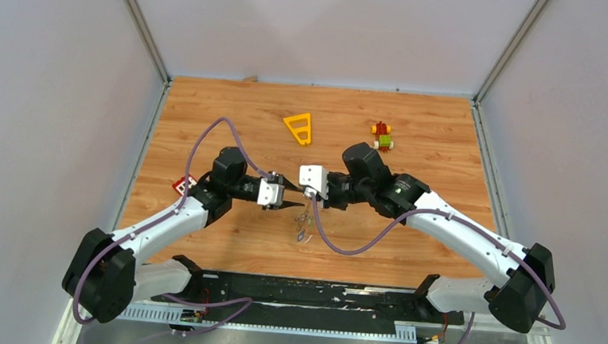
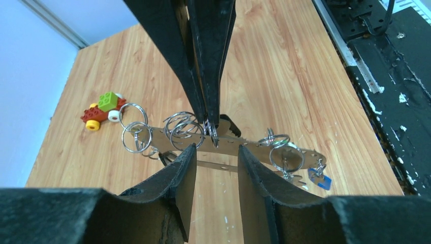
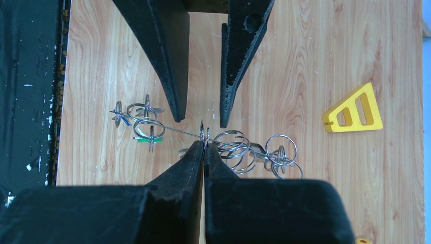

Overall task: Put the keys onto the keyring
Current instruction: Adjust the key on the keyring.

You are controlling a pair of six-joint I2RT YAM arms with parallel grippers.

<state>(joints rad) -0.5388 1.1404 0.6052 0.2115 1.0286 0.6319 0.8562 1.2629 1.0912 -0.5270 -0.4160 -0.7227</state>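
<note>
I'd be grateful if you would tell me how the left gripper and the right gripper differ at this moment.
The left gripper has its jaws apart, while the right gripper has them pressed together. The left gripper grips nothing, while the right gripper pinches the keyring mid-length. Both point their tips at the keyring from opposite sides.

no readable text, labels, brands, numbers or signs on anything in view.
</note>
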